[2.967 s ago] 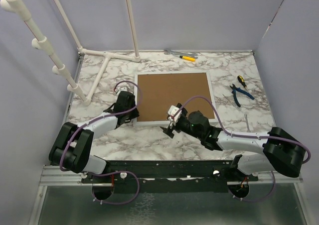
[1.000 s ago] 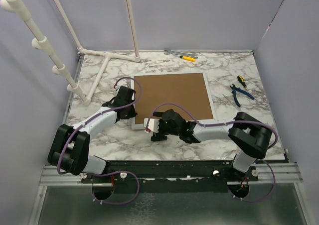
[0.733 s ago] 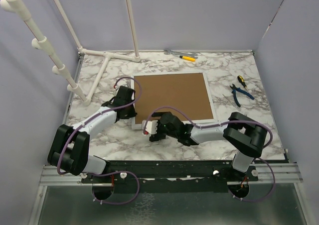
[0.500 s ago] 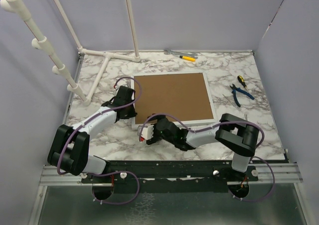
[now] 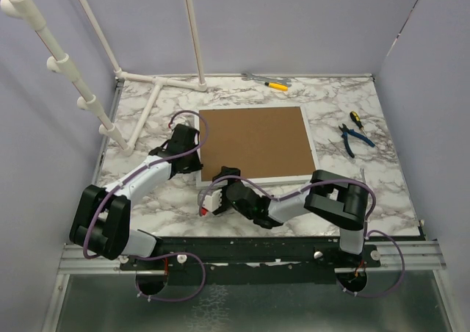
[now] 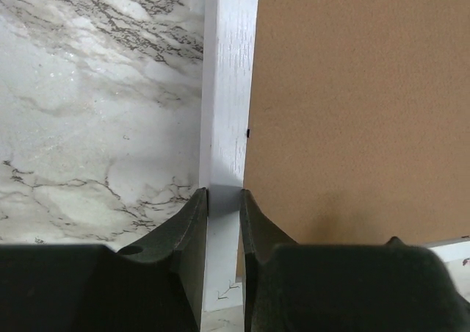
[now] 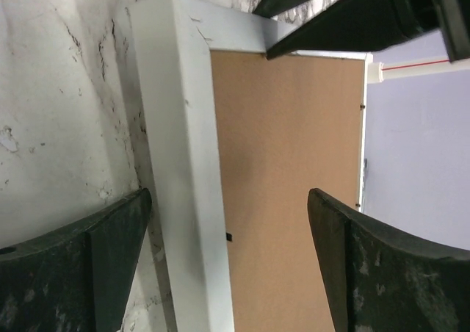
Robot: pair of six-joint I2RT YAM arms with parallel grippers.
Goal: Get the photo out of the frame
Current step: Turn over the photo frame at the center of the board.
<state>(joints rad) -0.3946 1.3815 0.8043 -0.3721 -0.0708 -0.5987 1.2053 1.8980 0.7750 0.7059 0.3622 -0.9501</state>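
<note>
The frame (image 5: 253, 145) lies face down on the marble table, its brown fibreboard back up inside the white rim. The photo is hidden under the backing. My left gripper (image 5: 192, 161) is shut on the frame's left rail; in the left wrist view the fingers (image 6: 192, 222) pinch the white rail (image 6: 229, 89) beside the brown back (image 6: 352, 104). My right gripper (image 5: 211, 192) is at the frame's near left corner. In the right wrist view it (image 7: 229, 207) is wide open and empty, straddling the white rail (image 7: 180, 163) and the backing (image 7: 294, 163).
Blue-handled pliers (image 5: 355, 139) and a screwdriver (image 5: 358, 120) lie right of the frame. A yellow-handled tool (image 5: 275, 86) lies at the back edge. A white pipe stand (image 5: 147, 108) occupies the back left. A small metal rod (image 5: 363, 178) lies at the near right.
My right gripper has moved left along the frame's near edge to its near left corner. The frame has shifted and turned slightly. My left gripper stays on the left rail.
</note>
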